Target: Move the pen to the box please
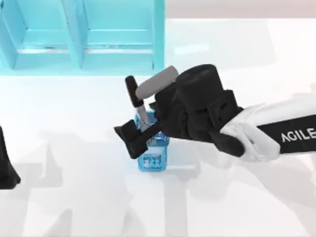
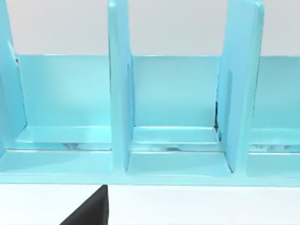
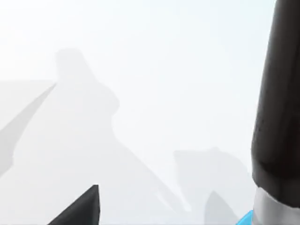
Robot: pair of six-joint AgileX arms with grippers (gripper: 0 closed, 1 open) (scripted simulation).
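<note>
The pen (image 1: 136, 101) stands tilted in a blue mesh cup (image 1: 154, 157) near the table's middle, its black cap uppermost and its silver barrel running down into the cup. My right gripper (image 1: 140, 134) reaches in from the right at the cup's rim and stands open around the barrel's lower part; one dark finger (image 1: 130, 140) juts out left of the cup. In the right wrist view the pen (image 3: 276, 108) rises close by, with one finger (image 3: 82, 211) apart from it. The turquoise box (image 1: 79, 61) with upright dividers sits at the back left.
My left gripper (image 1: 7, 170) is parked at the table's left edge, facing the box (image 2: 178, 164); one finger (image 2: 91, 212) shows. A light grey rounded piece is part of the right arm's gripper, just right of the pen's top. White tabletop (image 1: 74, 197) surrounds the cup.
</note>
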